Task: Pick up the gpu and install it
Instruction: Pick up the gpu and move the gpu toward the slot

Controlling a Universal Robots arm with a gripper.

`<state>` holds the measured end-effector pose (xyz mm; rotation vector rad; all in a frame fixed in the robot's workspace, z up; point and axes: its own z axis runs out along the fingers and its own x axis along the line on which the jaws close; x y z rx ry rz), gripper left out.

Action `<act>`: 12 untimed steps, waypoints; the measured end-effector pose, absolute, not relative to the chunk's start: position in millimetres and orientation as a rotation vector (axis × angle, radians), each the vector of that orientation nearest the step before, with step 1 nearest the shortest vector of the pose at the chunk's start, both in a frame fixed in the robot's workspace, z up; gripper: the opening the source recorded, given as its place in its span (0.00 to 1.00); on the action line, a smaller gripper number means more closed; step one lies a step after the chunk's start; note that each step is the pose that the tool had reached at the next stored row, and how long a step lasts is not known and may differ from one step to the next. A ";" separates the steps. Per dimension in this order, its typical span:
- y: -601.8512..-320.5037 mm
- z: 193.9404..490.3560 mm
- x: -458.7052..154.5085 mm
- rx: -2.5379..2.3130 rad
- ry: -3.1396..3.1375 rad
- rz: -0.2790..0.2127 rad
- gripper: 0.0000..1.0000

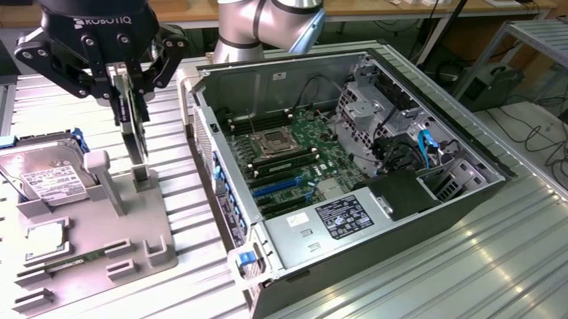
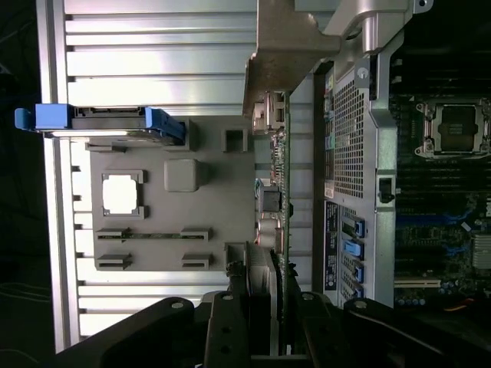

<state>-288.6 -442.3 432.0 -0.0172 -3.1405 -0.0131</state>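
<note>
The gpu point(image 1: 135, 133) is a thin green card seen edge-on, hanging upright from my gripper point(image 1: 133, 93), which is shut on its upper edge. Its lower end hovers close above the slotted post point(image 1: 142, 181) of the grey holder tray point(image 1: 133, 229), at the exterior view's left. In the wrist view the gpu point(image 2: 278, 192) runs away from my gripper point(image 2: 268, 310), with its silver end bracket point(image 2: 284, 54) at the far end and the black cooler point(image 2: 261, 276) on one face. The open computer case point(image 1: 355, 173) lies beside it, at the exterior view's right.
Inside the case lie the green motherboard point(image 1: 293, 156) with its CPU socket point(image 1: 269, 141), blue slots point(image 1: 275, 186) and the power supply point(image 1: 337, 219). On the grey tray point(image 2: 222, 207) sit a hard drive point(image 1: 49, 176) in a blue frame, a CPU chip point(image 2: 123, 193) and a memory stick point(image 2: 153, 235). A ribbed aluminium table point(image 1: 497, 266) lies underneath.
</note>
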 end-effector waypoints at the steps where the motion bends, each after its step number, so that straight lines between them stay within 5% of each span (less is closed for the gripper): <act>1: -442.3 432.0 -287.9 -0.017 -3.141 -0.013 0.28; 12: -442.3 432.1 -279.1 -0.017 -3.140 -0.013 0.28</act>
